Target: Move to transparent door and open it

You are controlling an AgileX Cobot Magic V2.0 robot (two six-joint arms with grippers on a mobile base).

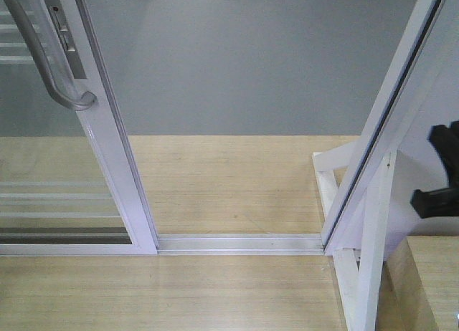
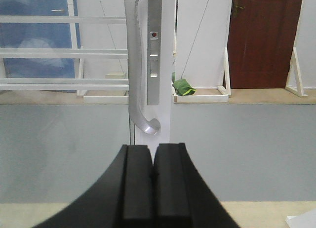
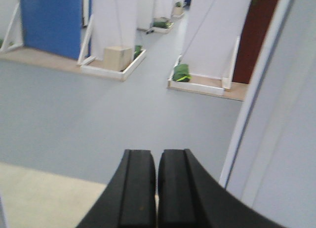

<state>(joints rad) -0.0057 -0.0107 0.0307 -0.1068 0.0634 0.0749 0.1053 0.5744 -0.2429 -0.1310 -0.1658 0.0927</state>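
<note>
Transparent door [image 1: 64,166] stands at left of front view: clear glass, white frame, thin horizontal white bars, curved grey pull handle [image 1: 43,59] on stile beside grey lock plate [image 2: 154,50]. Door slid aside; open gap between stile and right frame post [image 1: 391,123], floor track [image 1: 240,241] bare. Left gripper [image 2: 152,181] faces handle (just below its hooked end, apart), jaws pressed together, empty. Right gripper [image 3: 157,188] likewise closed on nothing, beside post. Beyond: several green bags [image 3: 181,72], one cardboard box [image 3: 117,57], one brown door [image 2: 264,38].
</note>
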